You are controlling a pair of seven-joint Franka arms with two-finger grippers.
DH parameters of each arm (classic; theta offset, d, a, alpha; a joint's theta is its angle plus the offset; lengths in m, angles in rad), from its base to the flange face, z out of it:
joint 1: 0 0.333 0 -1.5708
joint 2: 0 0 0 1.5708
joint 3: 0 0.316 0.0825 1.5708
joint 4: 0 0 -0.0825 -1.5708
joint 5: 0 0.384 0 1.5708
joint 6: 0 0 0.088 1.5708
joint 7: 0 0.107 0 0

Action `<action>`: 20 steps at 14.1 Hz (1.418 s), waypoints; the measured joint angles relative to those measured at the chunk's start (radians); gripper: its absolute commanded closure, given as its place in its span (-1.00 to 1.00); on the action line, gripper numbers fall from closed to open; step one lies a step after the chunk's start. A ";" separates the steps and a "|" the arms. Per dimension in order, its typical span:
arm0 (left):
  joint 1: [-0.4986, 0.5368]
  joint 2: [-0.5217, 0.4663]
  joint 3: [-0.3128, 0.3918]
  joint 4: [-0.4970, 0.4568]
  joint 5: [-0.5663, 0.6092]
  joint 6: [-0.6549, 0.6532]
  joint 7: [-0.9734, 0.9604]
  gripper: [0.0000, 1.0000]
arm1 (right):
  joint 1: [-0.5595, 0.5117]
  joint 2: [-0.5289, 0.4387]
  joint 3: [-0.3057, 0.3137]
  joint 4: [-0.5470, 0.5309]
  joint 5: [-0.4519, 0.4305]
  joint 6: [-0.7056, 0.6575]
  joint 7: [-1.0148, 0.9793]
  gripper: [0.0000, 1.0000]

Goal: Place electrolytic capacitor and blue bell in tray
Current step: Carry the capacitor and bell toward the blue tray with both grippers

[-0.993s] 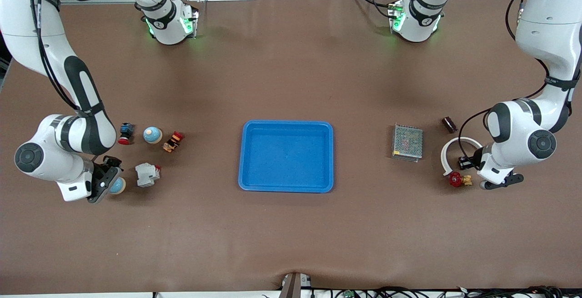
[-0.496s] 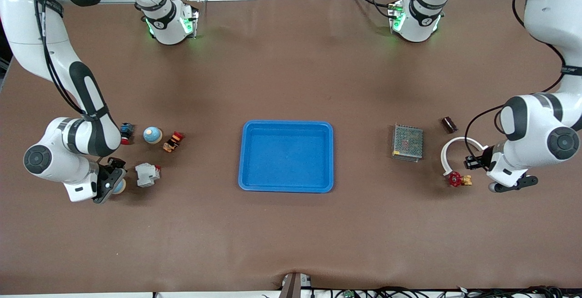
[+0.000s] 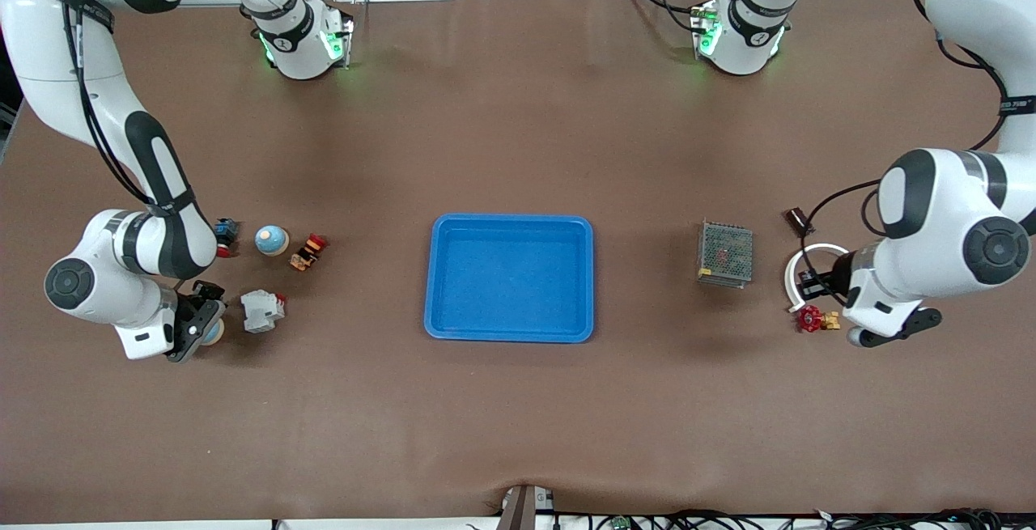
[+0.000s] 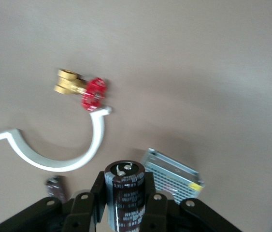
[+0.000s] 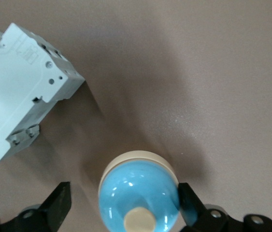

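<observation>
My left gripper [image 3: 812, 281] is shut on a dark brown electrolytic capacitor [image 4: 124, 193] and holds it in the air over the white plastic arc [image 3: 789, 277]. A second, smaller dark capacitor [image 3: 798, 219] lies on the table farther from the camera. My right gripper [image 3: 204, 329] is open and straddles a blue bell [image 5: 138, 193] standing on the table. One finger [image 5: 188, 203] touches the bell and the other [image 5: 60, 203] stands apart. A second blue bell [image 3: 271, 239] stands farther from the camera. The bright-blue tray [image 3: 510, 279] lies at the table's middle with nothing in it.
A grey mesh box [image 3: 725, 253] sits between the tray and the arc. A red-handled brass valve [image 3: 813, 319] lies by the arc. A white circuit breaker [image 3: 261, 311], an orange-red switch [image 3: 309, 252] and a blue-red push button [image 3: 224, 237] surround the bells.
My left arm has swung out and back and risen with the capacitor. My right gripper has settled lower over the near blue bell, hiding more of it.
</observation>
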 measured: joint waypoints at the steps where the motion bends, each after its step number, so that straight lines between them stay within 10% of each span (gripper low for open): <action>1: -0.001 0.000 -0.028 0.004 0.000 0.000 -0.041 1.00 | 0.000 0.001 0.000 0.001 0.000 0.002 0.000 -0.37; 6: -0.017 0.001 -0.154 0.023 0.000 -0.001 -0.272 1.00 | 0.000 0.001 0.000 0.006 0.000 -0.006 0.000 0.15; 20: -0.395 0.183 -0.173 0.194 0.000 0.060 -0.857 1.00 | 0.049 -0.043 0.020 0.242 0.020 -0.424 0.215 0.20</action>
